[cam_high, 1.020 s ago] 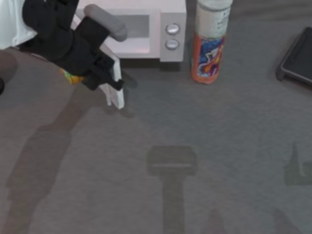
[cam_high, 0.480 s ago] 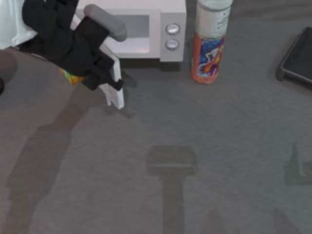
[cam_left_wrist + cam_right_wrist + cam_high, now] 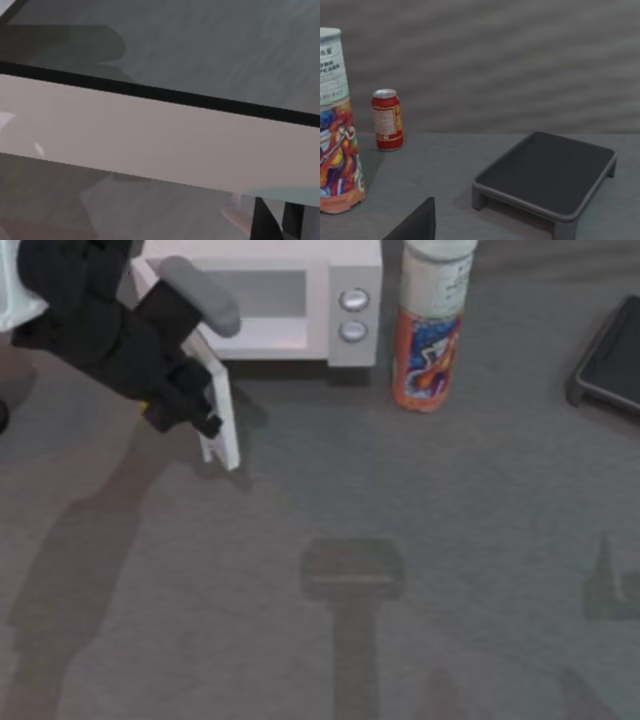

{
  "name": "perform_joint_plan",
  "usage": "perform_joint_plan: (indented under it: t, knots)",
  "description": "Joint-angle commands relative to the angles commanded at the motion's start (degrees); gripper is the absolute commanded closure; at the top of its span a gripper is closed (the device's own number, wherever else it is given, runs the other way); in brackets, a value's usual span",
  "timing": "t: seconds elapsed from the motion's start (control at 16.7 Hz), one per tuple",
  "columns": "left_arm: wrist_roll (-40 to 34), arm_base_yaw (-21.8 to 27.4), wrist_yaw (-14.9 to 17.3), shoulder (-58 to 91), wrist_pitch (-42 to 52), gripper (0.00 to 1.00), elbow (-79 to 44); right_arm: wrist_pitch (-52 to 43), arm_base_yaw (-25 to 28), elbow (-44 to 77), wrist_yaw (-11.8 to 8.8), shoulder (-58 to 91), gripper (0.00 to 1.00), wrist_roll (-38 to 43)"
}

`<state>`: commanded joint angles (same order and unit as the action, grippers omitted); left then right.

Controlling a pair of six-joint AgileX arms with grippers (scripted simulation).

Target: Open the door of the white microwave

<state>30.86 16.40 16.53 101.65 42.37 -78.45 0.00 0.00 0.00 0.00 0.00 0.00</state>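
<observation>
The left gripper [image 3: 205, 425] has its fingers pinched on the door [image 3: 222, 415], which stands swung out from the white microwave [image 3: 300, 300] at the table's [image 3: 420, 560] far edge, towards the left corner. 2 silver knobs [image 3: 353, 315] face front. An orange-labelled bottle [image 3: 430, 325] stands just beside it. The right arm is out of the top view.

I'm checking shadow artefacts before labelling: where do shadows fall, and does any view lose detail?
Top view: dark arm shadows streak the table, and the left claw at the open door casts one beside it. Left wrist view: the door's white edge fills the frame. Right wrist view: evenly lit, the grey tray shadowed underneath.
</observation>
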Motion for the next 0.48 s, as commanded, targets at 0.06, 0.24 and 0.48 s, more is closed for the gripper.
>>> perform_joint_plan:
  t: [0.06, 0.24, 0.48]
  knots:
    - [1.28, -0.52, 0.58, -0.26, 0.28, 1.0, 0.13, 0.0, 0.0, 0.0, 0.0, 0.0, 0.0, 0.0]
    - [2.96, -1.26, 1.5, -0.93, 0.42, 1.0, 0.05, 0.0, 0.0, 0.0, 0.0, 0.0, 0.0, 0.0]
    - [2.96, -1.26, 1.5, -0.93, 0.42, 1.0, 0.05, 0.0, 0.0, 0.0, 0.0, 0.0, 0.0, 0.0]
